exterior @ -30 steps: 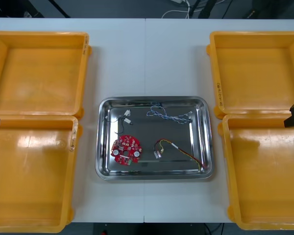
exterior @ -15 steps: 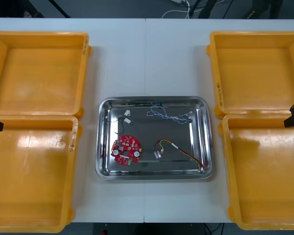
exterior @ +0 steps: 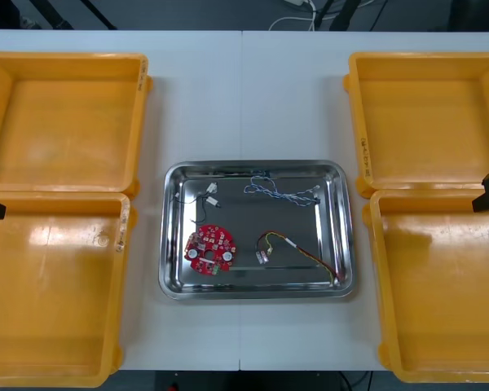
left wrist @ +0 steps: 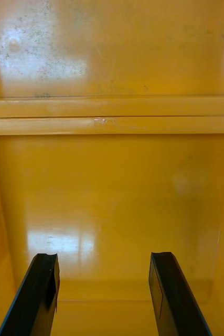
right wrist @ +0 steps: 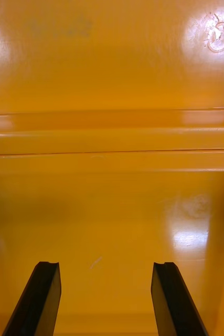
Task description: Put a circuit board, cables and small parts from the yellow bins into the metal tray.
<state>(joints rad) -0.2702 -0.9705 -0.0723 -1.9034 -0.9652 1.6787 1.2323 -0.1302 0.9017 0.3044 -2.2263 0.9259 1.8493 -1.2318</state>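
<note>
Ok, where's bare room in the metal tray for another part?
Bare: the metal tray's middle, between the blue and white cable and the red and yellow cable. Crowded: its left side, with black cable and circuit board. Left gripper and right gripper hover over yellow bins.

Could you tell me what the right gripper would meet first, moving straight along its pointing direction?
Likely the right gripper meets the bare floor of the yellow bin it hangs over; depth is unclear.

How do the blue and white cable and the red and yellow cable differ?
The blue and white cable, twisted, lies along the far side of the metal tray; the red and yellow cable, looped at one end, runs to its near right corner. Both lie inside.
</note>
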